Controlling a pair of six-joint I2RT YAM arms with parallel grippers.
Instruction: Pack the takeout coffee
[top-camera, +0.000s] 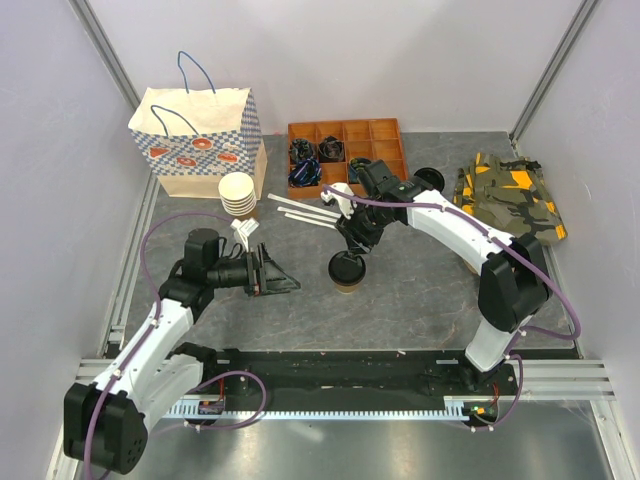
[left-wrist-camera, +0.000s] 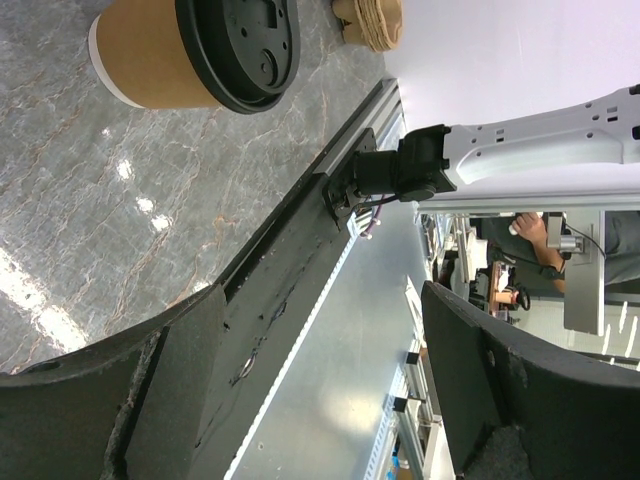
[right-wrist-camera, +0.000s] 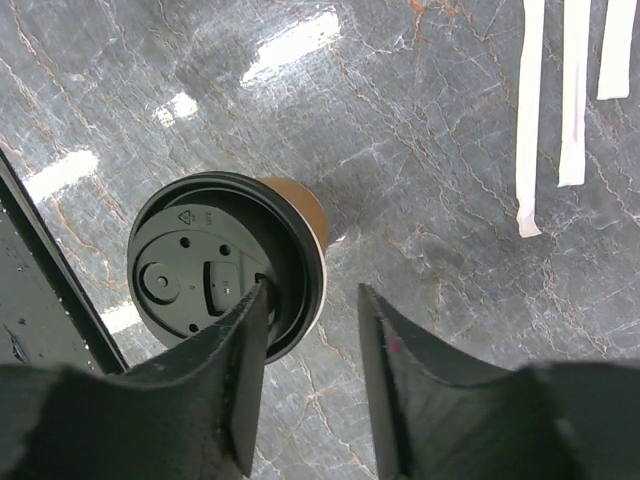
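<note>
"Since the table (top-camera: 420, 300) has the paper bag (top-camera: 200, 140) upright at its far left, well apart from the takeout coffee (top-camera: 347, 272) near the middle, I judge that nothing is packed yet. I am at the pick-up step."

"What are your grippers doing?"

"My right gripper (right-wrist-camera: 312, 290) hovers over the cup with its jaws parted, and it holds nothing. In its wrist view one finger overlaps the black lid (right-wrist-camera: 215, 265) and the other lies just past the cup's side. So I sit off-centre: I am straddling the rim, not the body. My left gripper (top-camera: 285, 280) points at the cup from the left, near it but not touching. It is spread wide and empty too."

"And the cup itself?"

"It stands upright on the table. The lid looks seated all round, as far as I can see from above."

"So what does the next move call for?"

"First I should shift sideways until both fingers clear the lid, then lower them alongside the paper wall beneath the rim. After that I close gently, because I expect thin paper to buckle under a hard squeeze. Then I keep it level for the long carry to the bag."
</note>
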